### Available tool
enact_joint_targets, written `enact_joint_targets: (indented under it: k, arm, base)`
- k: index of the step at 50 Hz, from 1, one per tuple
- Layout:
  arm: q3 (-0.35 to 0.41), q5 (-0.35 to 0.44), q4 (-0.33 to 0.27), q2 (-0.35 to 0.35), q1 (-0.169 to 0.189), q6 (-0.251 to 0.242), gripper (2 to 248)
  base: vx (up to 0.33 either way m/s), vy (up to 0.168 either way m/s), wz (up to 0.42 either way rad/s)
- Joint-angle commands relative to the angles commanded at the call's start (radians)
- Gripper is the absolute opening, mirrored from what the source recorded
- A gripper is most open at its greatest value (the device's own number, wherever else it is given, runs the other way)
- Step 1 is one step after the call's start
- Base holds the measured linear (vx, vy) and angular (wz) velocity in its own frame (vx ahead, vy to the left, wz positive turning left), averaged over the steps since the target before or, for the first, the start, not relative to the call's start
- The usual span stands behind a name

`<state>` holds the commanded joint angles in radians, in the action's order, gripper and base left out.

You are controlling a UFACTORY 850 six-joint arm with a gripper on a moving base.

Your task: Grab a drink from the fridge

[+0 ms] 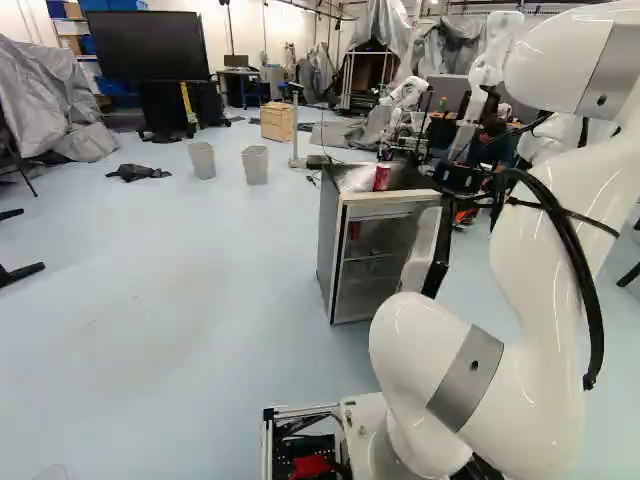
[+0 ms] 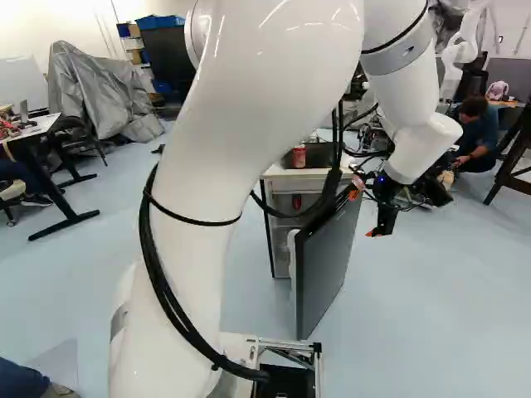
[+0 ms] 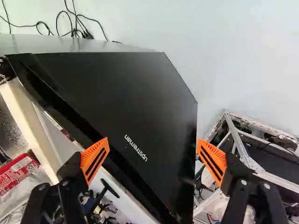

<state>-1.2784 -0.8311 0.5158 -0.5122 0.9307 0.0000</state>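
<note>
In the right base view my gripper point(image 2: 367, 212) is beside the fridge door point(image 2: 325, 261), near its top. The wrist view shows the gripper point(image 3: 153, 159) open, with the door's black outer face point(image 3: 126, 107) beyond and between its fingers, no grip on it. The fridge point(image 1: 333, 245) stands with its door swung out, and shelves show inside in the left base view. A red item point(image 1: 355, 230) is on the upper level inside. On the fridge top stands a red can point(image 1: 382, 177), also seen as a red can point(image 3: 17, 172) beside the gripper in the wrist view.
Crumpled plastic point(image 1: 355, 179) lies by the can on the fridge top. Behind are two grey bins point(image 1: 255, 165), a wooden box point(image 1: 277, 121) and another robot point(image 1: 405, 93). A person point(image 2: 477, 137) crouches beyond the arm. Cables hang along my arm near the door.
</note>
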Motion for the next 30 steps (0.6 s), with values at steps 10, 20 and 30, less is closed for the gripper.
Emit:
enact_joint_targets:
  k: [10,20,30]
  arm:
    - [0.030,0.000,0.000,0.020,-0.009,0.000,247]
    - [0.086,0.004,-0.016,0.057,-0.012,0.000,247]
    - [0.145,0.022,-0.081,0.098,-0.014,0.000,247]
  base:
    - [0.000,0.000,0.000]
    - [0.000,0.000,0.000]
    - [0.000,0.000,0.000]
